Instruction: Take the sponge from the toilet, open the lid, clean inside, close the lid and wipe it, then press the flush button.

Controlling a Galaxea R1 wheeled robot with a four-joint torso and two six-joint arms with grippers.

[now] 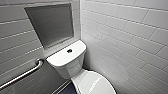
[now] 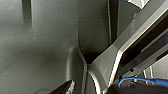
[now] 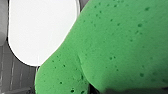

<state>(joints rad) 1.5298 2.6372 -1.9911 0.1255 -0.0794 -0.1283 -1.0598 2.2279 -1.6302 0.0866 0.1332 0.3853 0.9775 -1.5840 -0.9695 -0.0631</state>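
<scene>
Right jaws are clamped on the sponge (image 3: 120, 45), holding it above the closed lid (image 3: 40, 30) of the toilet (image 1: 72, 67) (green crowds the wrist camera, creased where it's squeezed). The flush button (image 1: 69, 50) sits mid cistern top (image 1: 60, 58). Left jaws: I can't tell, released or clenched.

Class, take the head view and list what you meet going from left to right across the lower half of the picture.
grab bar → flush button → lid → tiled side wall
</scene>
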